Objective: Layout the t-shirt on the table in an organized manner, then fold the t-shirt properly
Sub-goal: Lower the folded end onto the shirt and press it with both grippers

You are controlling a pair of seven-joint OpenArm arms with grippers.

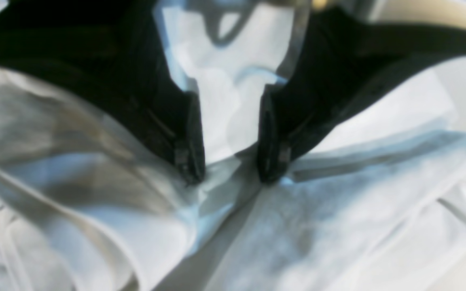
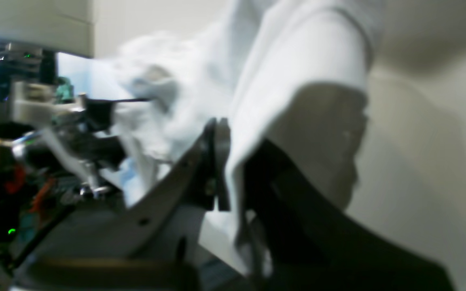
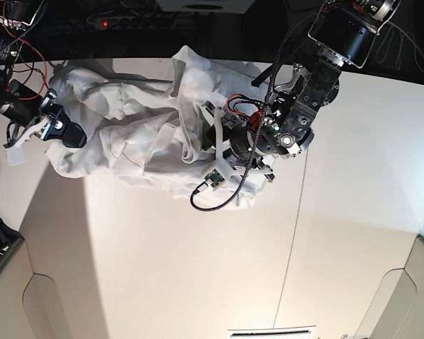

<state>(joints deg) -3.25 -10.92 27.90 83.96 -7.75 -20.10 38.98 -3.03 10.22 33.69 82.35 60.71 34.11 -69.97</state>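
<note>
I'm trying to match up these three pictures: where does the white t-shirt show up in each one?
Left wrist: the t-shirt fills the picture, bunched under and between the open left gripper fingers.
Right wrist: it hangs at centre and top, an edge pinched in the shut right gripper.
Base: it lies crumpled at upper left on the table.
Shared landmark: the shirt's white folds against the black fingers.

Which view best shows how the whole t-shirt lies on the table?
The base view: the t-shirt lies bunched and stretched between both grippers on the table. The left wrist view shows only close, blurred folds; the right wrist view shows one draped edge.
</note>
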